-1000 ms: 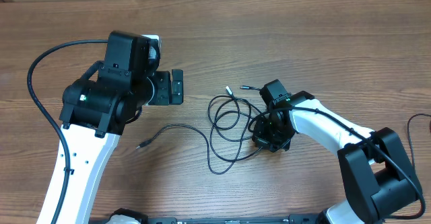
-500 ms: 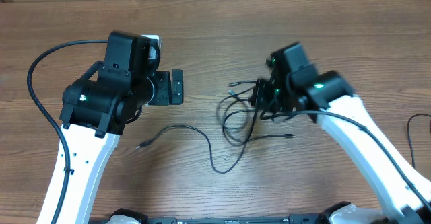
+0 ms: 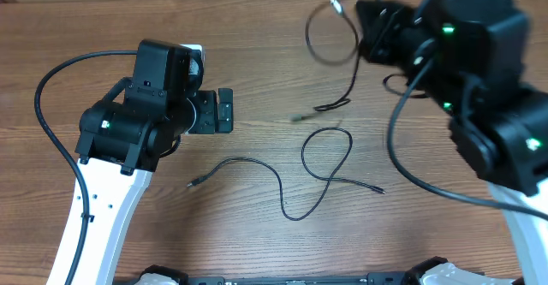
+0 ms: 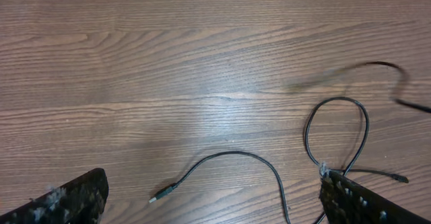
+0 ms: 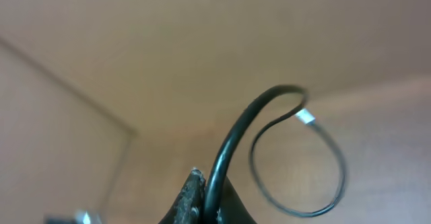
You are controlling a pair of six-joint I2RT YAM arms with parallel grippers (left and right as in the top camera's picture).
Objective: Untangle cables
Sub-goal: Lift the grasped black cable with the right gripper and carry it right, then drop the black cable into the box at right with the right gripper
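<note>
Here, the left end effector [image 3: 224,110] hangs released at nine o'clock over the worktop [image 3: 257,54]. A slack cable [image 3: 244,159] lies looped at six o'clock. The right end effector [image 5: 207,204], clenched, grips another cable [image 5: 225,150], raised at one o'clock.

Wooden table [image 3: 257,80], one black cable [image 3: 248,160] (looped) flat on it

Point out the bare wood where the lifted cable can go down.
Bare wood: the far strip between the left gripper and the lifted cable hanging from the shut right gripper; also the near edge below the lying cable. Crowded: the table middle, where that cable loops over itself.
</note>
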